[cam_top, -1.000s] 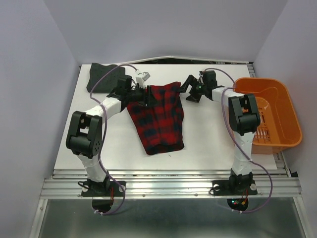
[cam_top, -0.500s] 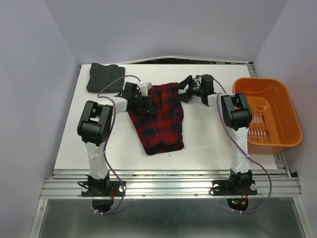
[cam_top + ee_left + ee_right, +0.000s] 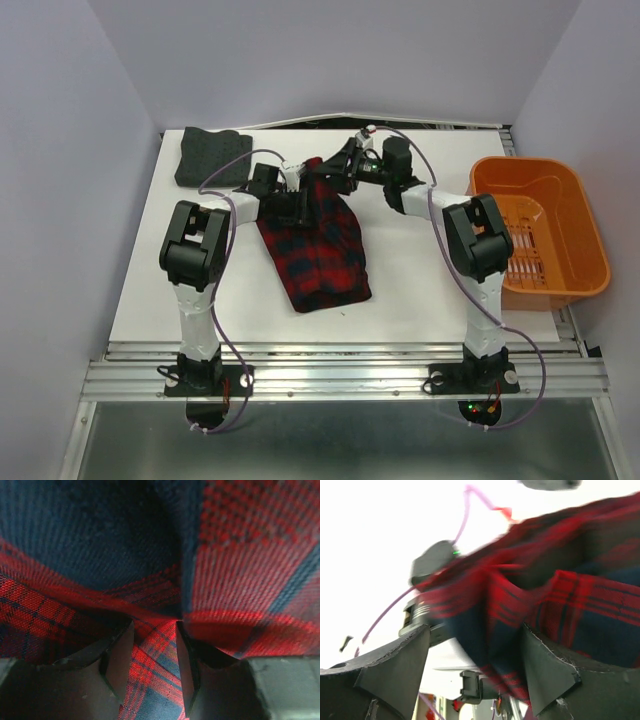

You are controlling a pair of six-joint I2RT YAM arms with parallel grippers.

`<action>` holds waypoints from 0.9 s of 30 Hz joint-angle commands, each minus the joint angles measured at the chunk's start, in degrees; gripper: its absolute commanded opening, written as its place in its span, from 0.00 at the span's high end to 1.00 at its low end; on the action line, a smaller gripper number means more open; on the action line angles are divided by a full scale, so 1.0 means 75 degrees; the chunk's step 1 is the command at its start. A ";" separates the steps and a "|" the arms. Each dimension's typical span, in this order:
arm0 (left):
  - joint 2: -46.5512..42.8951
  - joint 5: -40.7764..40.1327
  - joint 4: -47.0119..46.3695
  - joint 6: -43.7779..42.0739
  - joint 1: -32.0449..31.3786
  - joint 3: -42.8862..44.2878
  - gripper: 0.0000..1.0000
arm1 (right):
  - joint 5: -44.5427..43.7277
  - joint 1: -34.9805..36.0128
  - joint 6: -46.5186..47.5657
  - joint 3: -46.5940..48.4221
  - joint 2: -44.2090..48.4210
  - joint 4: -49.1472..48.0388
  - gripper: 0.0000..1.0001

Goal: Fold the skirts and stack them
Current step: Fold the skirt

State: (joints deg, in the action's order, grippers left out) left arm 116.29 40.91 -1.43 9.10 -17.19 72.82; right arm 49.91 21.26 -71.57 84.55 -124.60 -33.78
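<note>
We see the left gripper (image 3: pixel 154 652) part open at a fold of the red-and-black plaid skirt (image 3: pixel 322 250). Just beside it, the right gripper (image 3: pixel 475 655) straddles the same cloth; we cannot tell whether it grips. The dark grey skirt (image 3: pixel 208 157) lies well apart, out beyond the left gripper.

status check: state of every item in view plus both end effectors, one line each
plaid skirt: centre, near part lying flat, far edge bunched and lifted.
grey skirt: compact pile in the far left corner, nothing touching it.
orange basket: upright, far right side.
left end effector: part open at plaid skirt's far edge.
right end effector: fingers either side of the bunched plaid cloth, grip unclear.
</note>
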 commanded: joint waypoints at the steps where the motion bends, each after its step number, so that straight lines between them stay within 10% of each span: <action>1: -0.0002 -0.0204 0.0120 -0.0159 0.0042 0.0135 0.50 | 0.0224 -0.0022 -0.0066 -0.0141 0.0733 -0.0839 0.24; 9: 0.0151 -0.0239 0.0179 -0.0217 0.0054 0.0275 0.50 | 0.0212 -0.0208 0.0635 0.0116 0.1238 -0.0678 0.25; 17: -0.0060 -0.0286 0.0425 -0.0335 0.0089 0.0287 0.46 | -0.1989 -0.0502 0.5252 0.2201 0.1132 0.3904 0.20; 27: -0.0598 -0.0520 0.0624 -0.0663 0.0089 0.0287 0.40 | -0.0949 -0.0502 0.4083 0.2016 0.0350 0.3872 0.36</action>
State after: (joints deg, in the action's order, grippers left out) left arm 116.16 40.45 0.86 7.05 -17.15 73.91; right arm 38.85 17.28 -37.95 100.75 -118.34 -4.86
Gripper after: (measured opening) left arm 0.578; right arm 0.690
